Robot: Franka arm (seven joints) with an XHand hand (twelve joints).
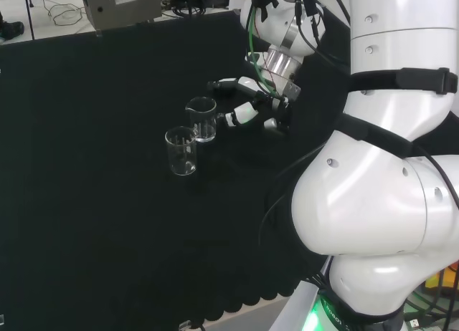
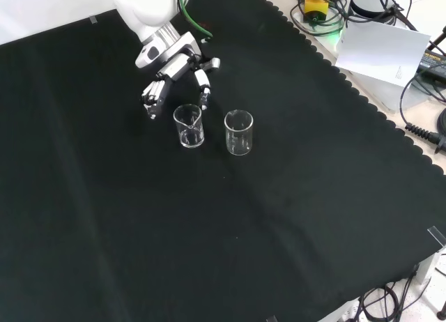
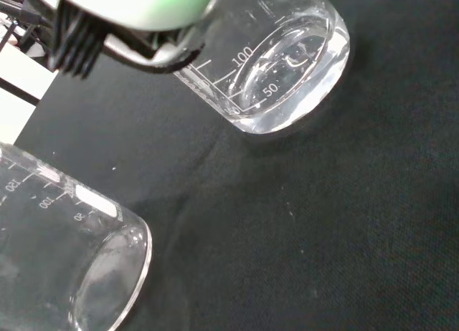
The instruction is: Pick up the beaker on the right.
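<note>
Hand open, holding nothing, fingers splayed at 11 o'clock of the spouted beaker in front view, likely pre-grasp; second beaker at its 3 o'clock.

Two clear beakers on black cloth.

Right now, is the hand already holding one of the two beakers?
No, the hand hangs open beside the nearer beaker, fingers not around it.

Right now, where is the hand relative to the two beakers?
In the front view the hand hovers just above and behind the left beaker, fingers spread; the other beaker stands to its right.
</note>
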